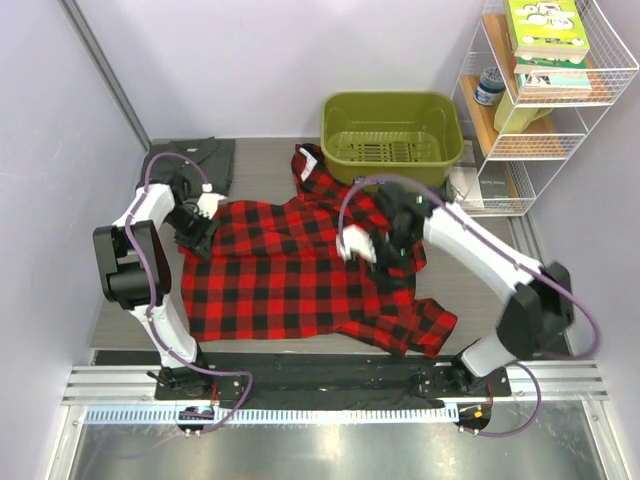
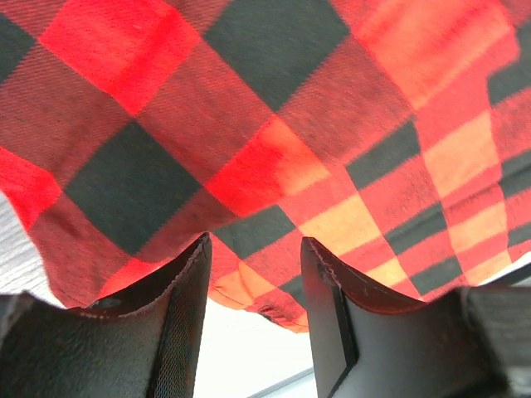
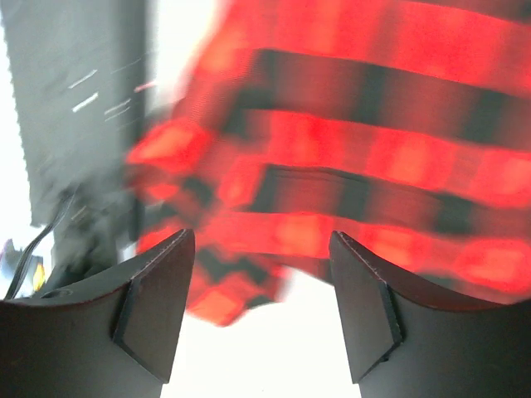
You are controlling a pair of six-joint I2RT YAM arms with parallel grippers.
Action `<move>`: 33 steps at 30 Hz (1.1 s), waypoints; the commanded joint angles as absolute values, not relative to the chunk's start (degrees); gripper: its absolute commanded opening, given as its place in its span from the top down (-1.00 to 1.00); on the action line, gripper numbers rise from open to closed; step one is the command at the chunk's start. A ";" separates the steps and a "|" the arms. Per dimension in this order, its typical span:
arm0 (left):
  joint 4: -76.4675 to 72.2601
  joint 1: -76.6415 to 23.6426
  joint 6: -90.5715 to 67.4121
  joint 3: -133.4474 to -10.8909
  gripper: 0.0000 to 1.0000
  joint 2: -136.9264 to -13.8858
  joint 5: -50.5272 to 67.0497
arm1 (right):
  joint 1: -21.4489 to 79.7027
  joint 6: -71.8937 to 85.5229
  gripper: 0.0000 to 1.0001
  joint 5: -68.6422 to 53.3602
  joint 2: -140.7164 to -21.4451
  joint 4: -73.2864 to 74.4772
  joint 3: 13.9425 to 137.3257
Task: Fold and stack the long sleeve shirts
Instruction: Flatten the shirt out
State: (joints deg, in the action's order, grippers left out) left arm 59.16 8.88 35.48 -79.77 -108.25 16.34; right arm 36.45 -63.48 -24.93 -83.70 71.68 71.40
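Holding books (image 1: 546, 25) — wire rack (image 1: 540, 185), olive bin (image 1: 336, 130) beside, plaid shirt (image 1: 280, 280) in front.

Plaid shirt (image 3: 348, 149) motion-blurred, grey shirt (image 1: 215, 150) partly hidden

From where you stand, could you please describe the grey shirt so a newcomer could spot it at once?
Find the green tub at the far edge of the table, then look left past the sleeve of the plaid shirt to the far-left corner. The grey shirt lies there beside the left wall. It is plain dark charcoal, unlike its red-and-black checked neighbour.
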 commanded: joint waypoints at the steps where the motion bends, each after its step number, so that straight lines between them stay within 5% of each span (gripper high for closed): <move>1: 59.60 9.05 38.24 -77.17 0.03 -102.04 19.33 | 27.43 -49.50 -0.36 -26.81 -96.56 66.53 84.35; 9: 59.24 9.05 35.77 -80.25 -0.15 -107.23 15.38 | 26.72 -47.19 -0.14 -18.82 -110.21 58.45 86.93; 13: 60.90 10.37 37.70 -77.70 -0.39 -100.66 18.28 | 27.33 -49.13 -0.11 -15.57 -111.18 56.25 83.15; 16: 63.09 11.16 42.25 -74.01 -0.40 -96.87 19.77 | 28.38 -50.01 -0.11 -13.98 -110.92 55.28 79.90; 27: 57.57 10.72 48.34 -60.83 -0.19 -95.53 10.38 | 34.80 -52.03 -0.11 -12.04 -107.50 55.28 67.69; 33: 63.01 11.16 54.22 -54.50 0.13 -92.39 3.70 | 40.16 -51.15 -0.17 -14.41 -103.28 58.53 63.63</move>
